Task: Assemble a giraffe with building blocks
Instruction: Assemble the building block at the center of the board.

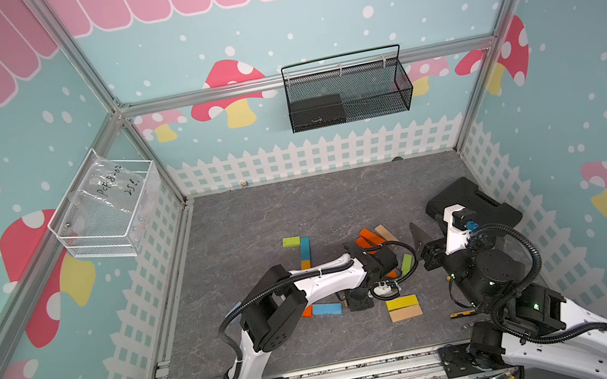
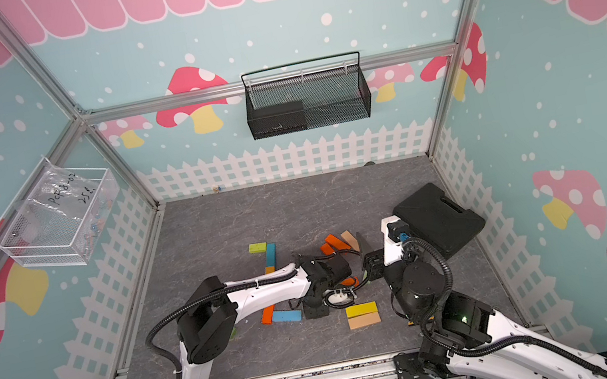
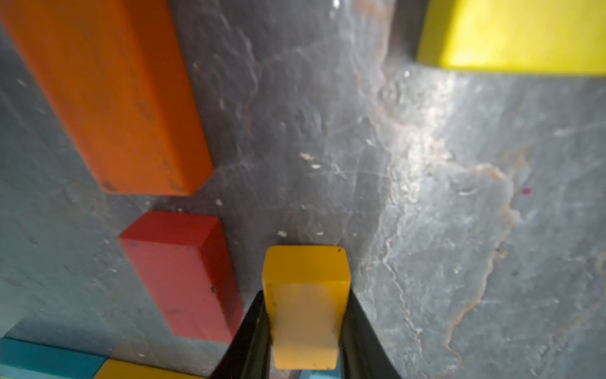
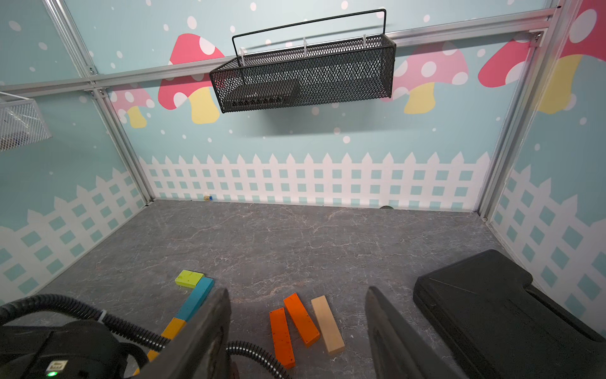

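Left claw [image 3: 306, 308], shut on a yellow block [image 3: 306, 269]: its jaws press the two long narrow sides, and the free end points along the tabletop [image 3: 442, 213]; whether it touches cannot be told. Just beside it lies a red block [image 3: 183, 275], next an orange block [image 3: 108, 95], and farther off a lime-yellow block [image 3: 511, 32].

Right claw [image 4: 296, 292]: jaws wide, empty, raised over the tabletop beside the black case [image 4: 492, 315], facing an orange pair [image 4: 300, 320] and a tan block [image 4: 328, 325] lying side by side.

In a top view, a green block [image 1: 291, 242], a blue block [image 1: 305, 247] and an amber block [image 1: 305, 264] form an L, apparently the giraffe's head and neck; other blocks [image 1: 402, 302] lie scattered on the tabletop.

Handling, by judgement: painted wood, so rigid, light and safe under a firm grip, yet smooth enough to slip or swivel. Best hold: across the narrow width near mid-length, flat faces free, so a block sets down flush against its neighbour.
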